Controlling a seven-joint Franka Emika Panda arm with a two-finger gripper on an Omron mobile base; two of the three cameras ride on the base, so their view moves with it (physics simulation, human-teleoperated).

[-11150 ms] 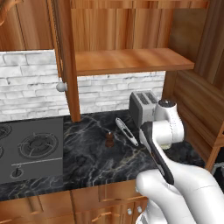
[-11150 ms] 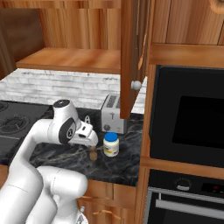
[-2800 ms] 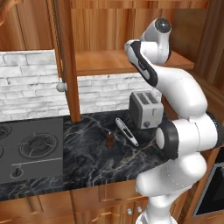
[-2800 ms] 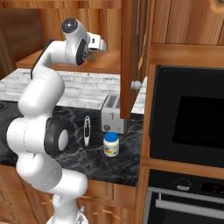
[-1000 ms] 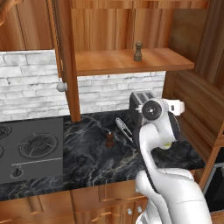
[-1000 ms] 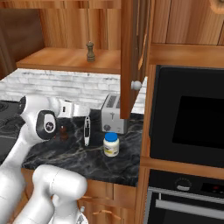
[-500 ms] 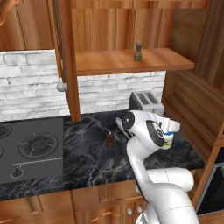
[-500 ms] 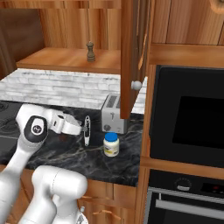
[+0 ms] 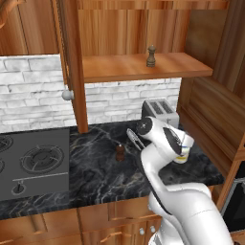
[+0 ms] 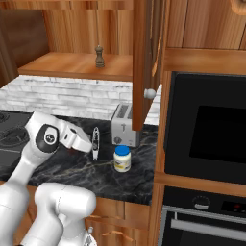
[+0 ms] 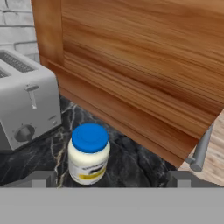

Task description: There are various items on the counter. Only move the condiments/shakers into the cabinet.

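- The cabinet (image 9: 143,67) is reddish-brown wood with straight grain; its plank shelf sits above the counter, and its open door (image 10: 144,62) hangs edge-on with a round pale knob.
- The counter (image 9: 95,167) is black, glossy and marble-like, with pale veins.
- The toaster (image 10: 124,126) is a boxy silver block with two top slots, standing at the back of the counter by the brick wall.
- The gripper (image 11: 109,180) hangs low over the counter, fingers spread wide and holding nothing; in the hand view the two light grey tips stand at either side of the jar.
- The jar (image 11: 89,153) is small, round and white, with a smooth blue lid and a pale label. It stands upright on the counter just in front of the toaster, between the fingertips' lines but beyond them, not touched.
- The utensil (image 10: 95,142) is long, thin, silver and black, lying on the counter left of the jar.
- The lighter shaker (image 9: 151,56) is mill-shaped turned wood, upright on the cabinet shelf.
- The other shaker (image 9: 120,152), brown and similar in shape, stands on the counter, well apart from the jar.
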